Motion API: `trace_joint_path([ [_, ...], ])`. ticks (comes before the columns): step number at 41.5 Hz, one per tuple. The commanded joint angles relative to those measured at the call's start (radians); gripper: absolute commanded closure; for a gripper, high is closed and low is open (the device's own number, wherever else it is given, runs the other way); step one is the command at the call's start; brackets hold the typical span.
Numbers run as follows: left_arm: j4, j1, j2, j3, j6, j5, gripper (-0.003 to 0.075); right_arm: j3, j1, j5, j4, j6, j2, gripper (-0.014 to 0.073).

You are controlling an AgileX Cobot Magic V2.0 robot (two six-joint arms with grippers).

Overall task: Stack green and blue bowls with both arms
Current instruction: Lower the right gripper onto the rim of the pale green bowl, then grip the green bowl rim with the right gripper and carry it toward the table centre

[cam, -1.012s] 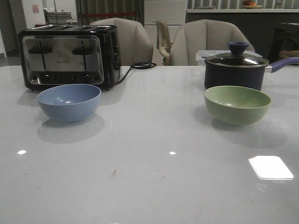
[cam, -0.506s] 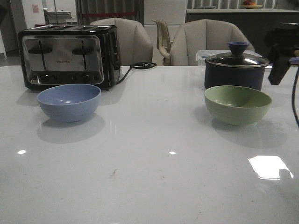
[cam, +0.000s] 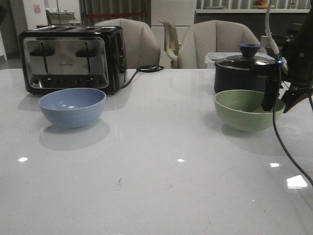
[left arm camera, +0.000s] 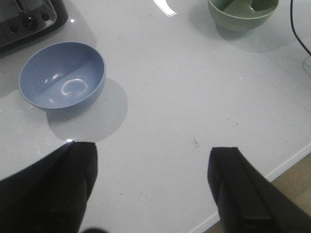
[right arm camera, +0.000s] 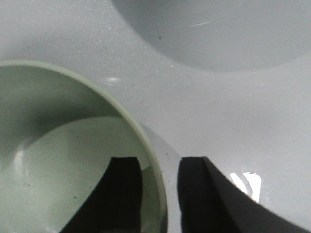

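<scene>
The pale green bowl (cam: pixel 247 110) stands upright at the table's right, the dusty blue bowl (cam: pixel 72 106) at the left in front of the toaster. My right gripper (cam: pixel 278 106) is open and down at the green bowl's right rim. In the right wrist view the right gripper (right arm camera: pixel 159 165) straddles that rim, one finger inside the green bowl (right arm camera: pixel 58 145) and one outside, with gaps on both sides. My left gripper (left arm camera: pixel 153 165) hangs open over bare table, apart from the blue bowl (left arm camera: pixel 63 75). The green bowl (left arm camera: pixel 243 12) also shows far across in the left wrist view.
A dark navy saucepan (cam: pixel 244 73) with a glass lid stands right behind the green bowl. A black and chrome toaster (cam: pixel 71 58) stands behind the blue bowl. The right arm's cable (cam: pixel 288 152) trails over the table. The table's near edge (left arm camera: pixel 291 160) lies beside the left gripper.
My right arm has come in from the right and dropped down to the green bowl's right rim. Both bowls stay where they were.
</scene>
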Motion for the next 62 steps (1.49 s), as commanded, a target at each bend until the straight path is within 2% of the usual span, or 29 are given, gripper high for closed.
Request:
trace_joint_path([
  [1, -0.008, -0.006, -0.004, -0.031, 0.000, -0.080, 0.0195, -0.039, 0.000, -0.023, 0.015, -0.014, -0.057, 0.0400],
  [8, -0.008, -0.006, -0.004, -0.031, 0.000, -0.083, 0.0195, -0.039, 0.000, 0.017, 0.015, -0.015, -0.069, 0.0542],
  [10, -0.008, -0.006, -0.004, -0.031, 0.000, -0.085, 0.0195, -0.038, 0.003, 0.031, 0.015, -0.022, -0.082, 0.0557],
  [18, -0.008, -0.006, -0.004, -0.031, 0.000, -0.086, 0.0195, 0.061, 0.095, 0.005, 0.018, -0.100, -0.239, 0.0555],
  [24, -0.008, -0.006, -0.004, -0.031, 0.000, -0.088, 0.0195, 0.190, 0.228, -0.076, 0.018, -0.161, -0.373, 0.0555],
  [28, -0.008, -0.006, -0.004, -0.031, 0.000, -0.088, 0.0195, 0.245, 0.321, -0.075, 0.018, -0.169, -0.424, 0.0555],
  [40, -0.008, -0.006, -0.004, -0.031, 0.000, -0.088, 0.0195, 0.257, 0.518, -0.046, 0.018, -0.137, -0.380, 0.0555],
  [50, -0.008, -0.006, -0.004, -0.031, 0.000, -0.088, 0.0195, 0.255, 0.539, -0.109, 0.030, -0.108, -0.266, 0.0552],
  [53, -0.008, -0.006, -0.004, -0.031, 0.000, -0.088, 0.0195, 0.252, 0.539, -0.106, 0.035, -0.108, -0.247, 0.0491],
  [56, -0.008, -0.006, -0.004, -0.031, 0.000, -0.088, 0.0195, 0.252, 0.539, -0.107, 0.040, -0.108, -0.241, 0.0356],
  [59, -0.008, -0.006, -0.004, -0.031, 0.000, -0.088, 0.0195, 0.252, 0.539, -0.120, 0.040, -0.108, -0.242, 0.0186],
  [62, -0.008, -0.006, -0.004, -0.031, 0.000, -0.088, 0.0195, 0.252, 0.539, -0.130, 0.039, -0.108, -0.250, 0.0108],
])
